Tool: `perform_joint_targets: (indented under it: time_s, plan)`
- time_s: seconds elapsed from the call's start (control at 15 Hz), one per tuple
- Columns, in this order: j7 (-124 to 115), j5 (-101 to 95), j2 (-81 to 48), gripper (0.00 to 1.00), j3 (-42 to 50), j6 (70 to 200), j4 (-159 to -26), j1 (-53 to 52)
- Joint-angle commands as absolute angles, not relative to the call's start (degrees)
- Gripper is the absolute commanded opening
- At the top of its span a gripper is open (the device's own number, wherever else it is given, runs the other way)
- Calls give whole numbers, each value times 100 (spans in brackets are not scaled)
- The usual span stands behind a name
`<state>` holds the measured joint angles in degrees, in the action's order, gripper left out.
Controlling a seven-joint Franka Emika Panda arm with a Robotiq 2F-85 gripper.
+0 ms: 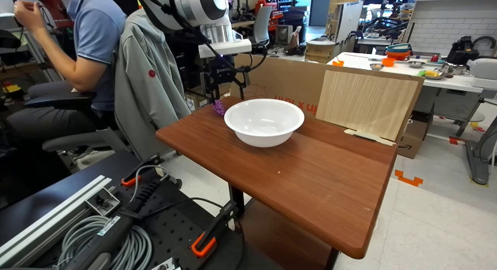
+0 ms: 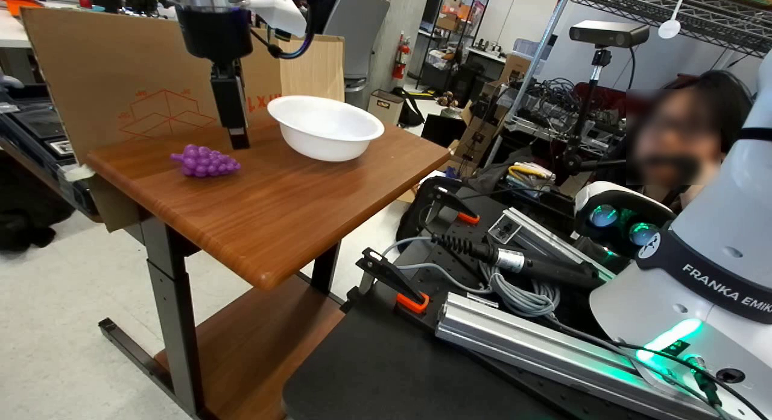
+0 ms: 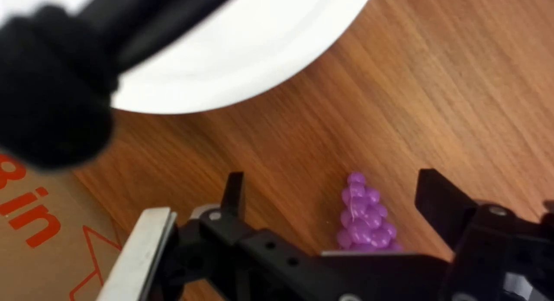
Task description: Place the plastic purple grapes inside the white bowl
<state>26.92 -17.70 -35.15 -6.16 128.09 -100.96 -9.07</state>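
Note:
The plastic purple grapes lie on the table near its edge in both exterior views. In the wrist view the grapes show between the two fingers, their lower part hidden by the gripper body. The white bowl stands upright on the table beside them in both exterior views; its rim also shows in the wrist view. No object shows inside the bowl. My gripper is open and points down above the table by the grapes and the bowl. It shows edge-on in an exterior view. Its spread fingers touch nothing visible.
The brown wooden table bears the bowl and grapes. A cardboard panel stands along its far edge, with a light wood board leaning on it. A black bench with cables and clamps stands nearby. A person sits near the arm.

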Motion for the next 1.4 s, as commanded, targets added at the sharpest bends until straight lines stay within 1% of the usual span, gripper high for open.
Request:
perform_joint_targets:
  time_s: [0.0, 0.67, 1.27, 1.33]
  plan:
    - [2579, -1994, -3843, 100, -590, 12542, -9576, -1005]
    - [3533, -1975, -4106, 100, -815, 11420, -9055, -933]
    - [3619, -1985, -4215, 100, -781, 10608, -8732, -994]
    - [3452, -1924, -4022, 100, -802, 11012, -9081, -919]
